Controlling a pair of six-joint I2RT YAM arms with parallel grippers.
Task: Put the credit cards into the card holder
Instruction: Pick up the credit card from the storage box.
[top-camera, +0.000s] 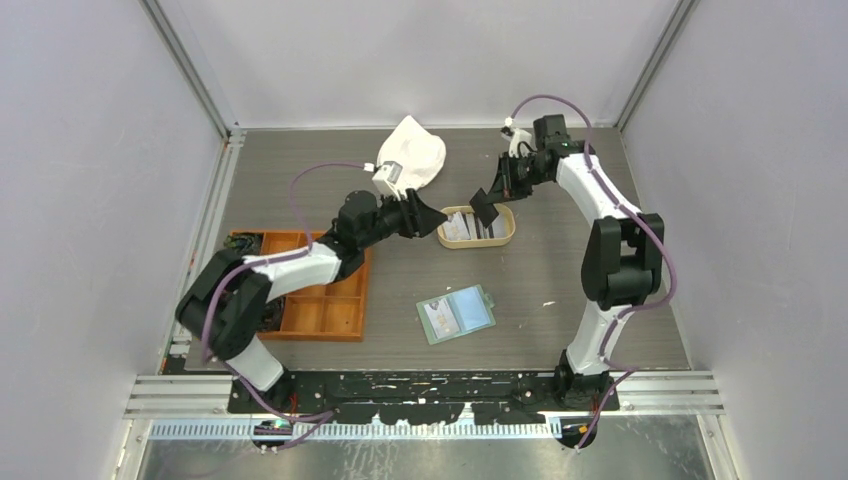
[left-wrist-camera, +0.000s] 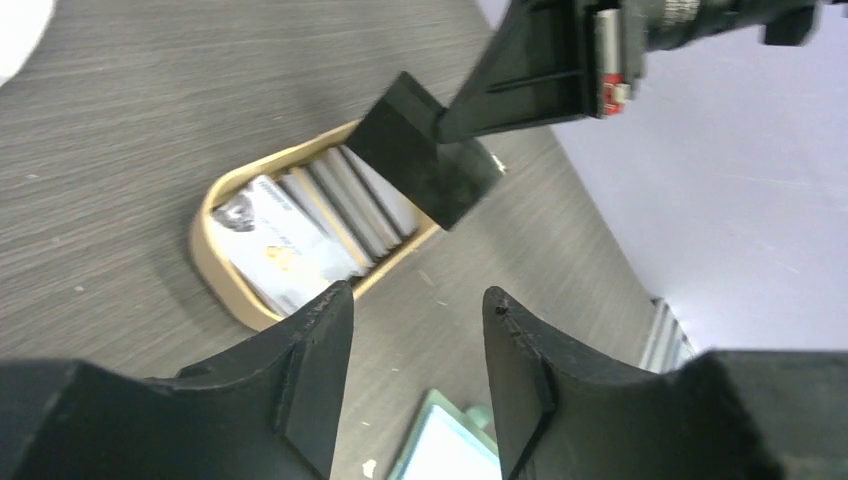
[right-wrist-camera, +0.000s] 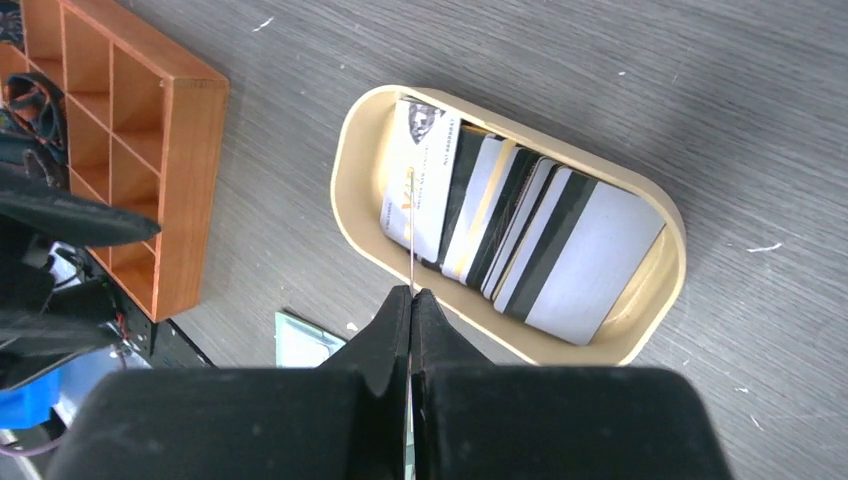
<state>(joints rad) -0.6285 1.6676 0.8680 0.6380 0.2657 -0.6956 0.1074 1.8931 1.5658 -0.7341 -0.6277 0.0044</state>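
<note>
**Card held over the tray:** A black card (left-wrist-camera: 420, 160) is gripped between the tightly closed right fingers (right-wrist-camera: 411, 300) and held clear above the oval wooden tray (right-wrist-camera: 340, 180), in the upper middle of the overhead frame. The remaining credit cards (right-wrist-camera: 520, 230), black, grey and white, are seen fanned and overlapping inside that tray. The left fingers (top-camera: 432, 220) are held about half open with nothing between them, and are pointed at the tray's left end from just beside it. The sage-green card holder (top-camera: 456, 313) is laid open and flat on the bench (top-camera: 560, 270). It is seen in the lower middle of the overhead frame, below the tray and apart from both arms. An orange compartmented tray (top-camera: 320, 336) is seen at the left, and a white cloth (top-camera: 412, 150) at the top centre.
</note>
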